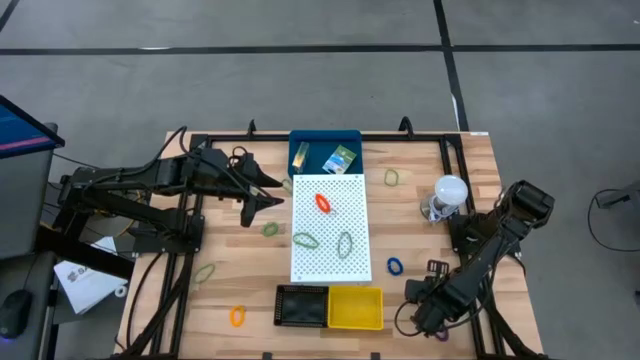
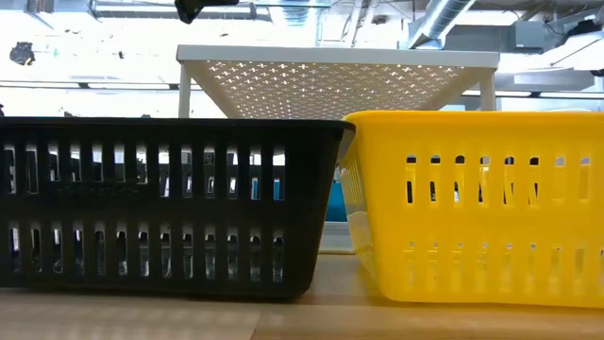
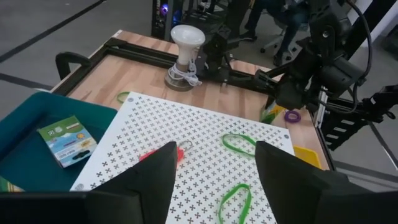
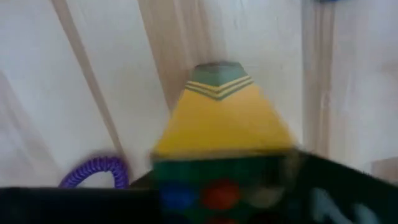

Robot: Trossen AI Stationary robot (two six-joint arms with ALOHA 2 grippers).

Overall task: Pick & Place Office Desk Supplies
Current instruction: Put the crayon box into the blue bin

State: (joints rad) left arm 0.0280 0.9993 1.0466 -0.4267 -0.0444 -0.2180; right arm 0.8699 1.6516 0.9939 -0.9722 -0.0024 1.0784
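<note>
Low view: black basket (image 2: 160,203), yellow basket (image 2: 472,203) hide table.

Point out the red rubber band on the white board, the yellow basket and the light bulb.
red rubber band (image 1: 323,202), high view, on the middle of its loop.
yellow basket (image 1: 356,323), high view, on its near rim.
light bulb (image 1: 451,188), high view, on its white globe.
</note>
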